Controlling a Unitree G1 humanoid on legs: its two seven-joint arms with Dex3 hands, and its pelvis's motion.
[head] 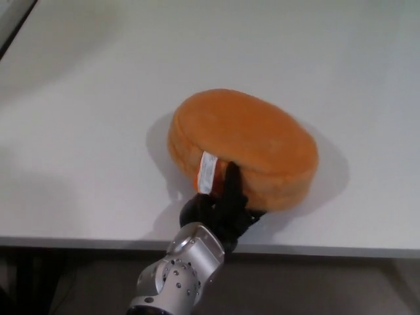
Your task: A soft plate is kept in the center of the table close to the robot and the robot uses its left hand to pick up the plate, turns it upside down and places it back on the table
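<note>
Left hand (220, 207) raised from a silver wrist (187, 252) at bottom edge, black fingers (231, 184) curled closed, gripping.

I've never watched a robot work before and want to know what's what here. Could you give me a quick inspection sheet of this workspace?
Surface: white table, bare apart from the plate; its near edge runs along the bottom of the view.
Job's things: orange soft plate, smooth rounded side facing up, a white tag on its near rim.
Clutter: nothing seen.
Hands: left hand grips the plate's near rim, one black finger up against the side; right hand not in view.
Cables: nothing seen.
Surroundings: dark floor below the table edge; a dark strip at the top left corner, too little to identify.
</note>
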